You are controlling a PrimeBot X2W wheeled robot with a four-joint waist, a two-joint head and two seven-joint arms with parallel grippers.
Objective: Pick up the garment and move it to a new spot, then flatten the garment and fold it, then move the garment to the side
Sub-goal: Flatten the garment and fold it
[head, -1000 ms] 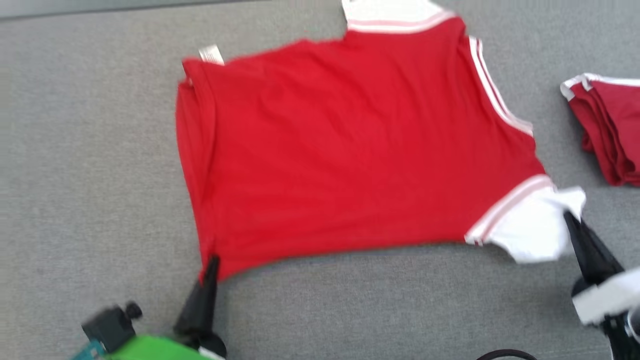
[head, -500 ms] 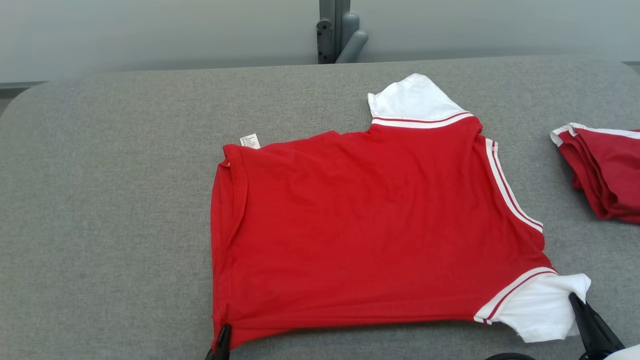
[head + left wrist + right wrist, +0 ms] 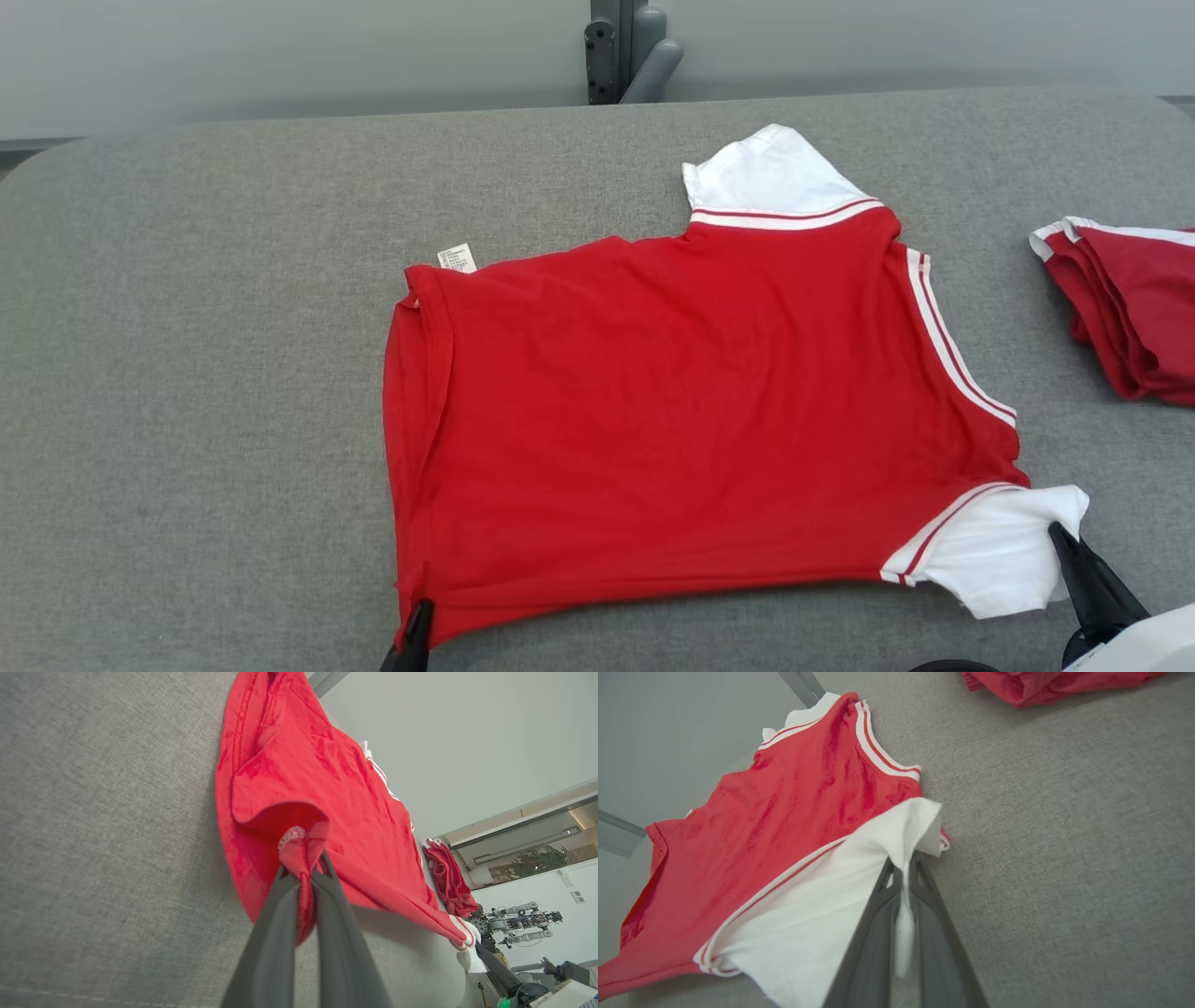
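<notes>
The garment (image 3: 672, 411) is a red T-shirt with white, red-striped sleeves, spread nearly flat on the grey table (image 3: 187, 373), hem to the left, collar to the right. My left gripper (image 3: 418, 611) is shut on the near hem corner; the left wrist view shows red cloth (image 3: 280, 788) pinched between its fingers (image 3: 303, 872). At the lower right, my right gripper (image 3: 1057, 532) is shut on the near white sleeve (image 3: 999, 551); in the right wrist view white cloth (image 3: 859, 882) runs between the fingers (image 3: 903, 861). The far sleeve (image 3: 766, 173) lies flat.
A folded stack of red garments (image 3: 1130, 308) lies at the table's right edge, also at the top of the right wrist view (image 3: 1045, 683). A grey post (image 3: 621, 51) stands behind the table's far edge. Bare grey cloth stretches left of the shirt.
The head camera tilted up, bringing the table's far edge and wall into view. Both grippers keep their holds on the hem corner and sleeve; the near edge is drawn taut.
</notes>
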